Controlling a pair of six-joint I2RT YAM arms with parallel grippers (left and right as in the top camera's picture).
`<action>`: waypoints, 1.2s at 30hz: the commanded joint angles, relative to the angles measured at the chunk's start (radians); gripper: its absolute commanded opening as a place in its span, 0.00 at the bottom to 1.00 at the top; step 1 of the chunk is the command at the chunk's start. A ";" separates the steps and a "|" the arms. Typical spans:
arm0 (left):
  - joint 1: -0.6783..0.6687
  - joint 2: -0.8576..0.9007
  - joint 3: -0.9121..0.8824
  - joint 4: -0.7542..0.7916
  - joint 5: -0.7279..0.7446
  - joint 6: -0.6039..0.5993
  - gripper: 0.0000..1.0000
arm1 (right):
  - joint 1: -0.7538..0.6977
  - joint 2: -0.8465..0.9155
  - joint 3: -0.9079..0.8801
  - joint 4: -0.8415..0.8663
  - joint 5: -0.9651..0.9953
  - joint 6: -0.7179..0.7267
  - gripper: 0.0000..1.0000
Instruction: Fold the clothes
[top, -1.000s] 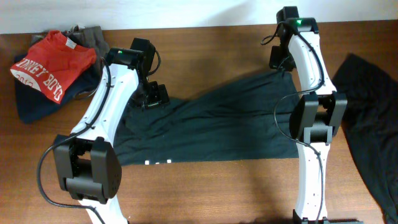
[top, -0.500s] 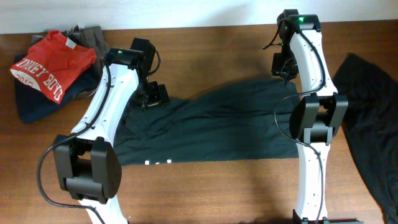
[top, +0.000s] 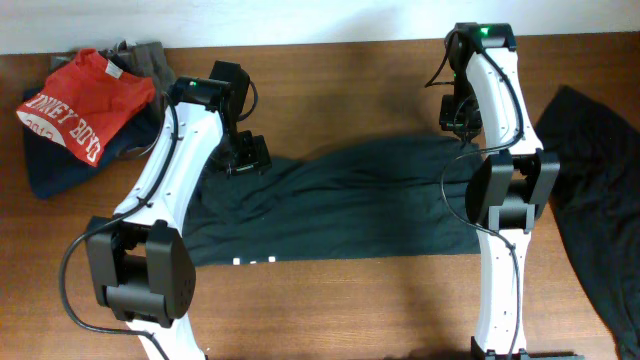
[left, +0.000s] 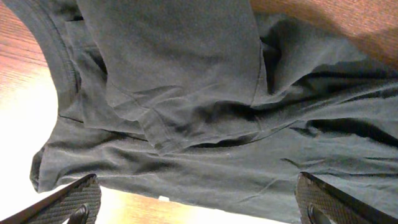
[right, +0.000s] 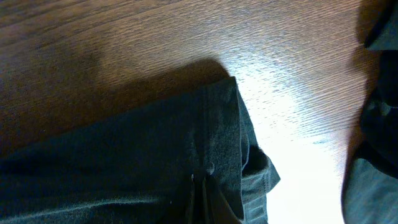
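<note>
White lettering on the red garment (top: 85, 100) is partly readable.

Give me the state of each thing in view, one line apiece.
T-shirt, spread flat across the table, creased, one sleeve folded inward.
Left end effector, open, empty, over the T-shirt's sleeve end.
Right end effector, shut on the T-shirt's hem corner.
Red shirt, rumpled, on top of the heap.
Black garment, loose and unfolded at the table's right edge.

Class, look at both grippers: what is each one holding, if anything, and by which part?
The right gripper pinches the black T-shirt near its hem corner. The left gripper is open, holding nothing.
</note>
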 joint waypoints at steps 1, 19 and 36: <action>0.004 0.006 -0.004 -0.001 -0.023 0.003 0.99 | 0.007 -0.074 0.018 -0.005 0.037 0.012 0.04; 0.003 0.006 -0.004 -0.001 -0.029 0.006 0.99 | 0.007 -0.206 -0.334 0.015 -0.052 0.006 0.04; 0.004 0.006 -0.004 -0.005 -0.029 0.006 0.99 | -0.067 -0.206 -0.375 -0.004 0.130 0.117 0.15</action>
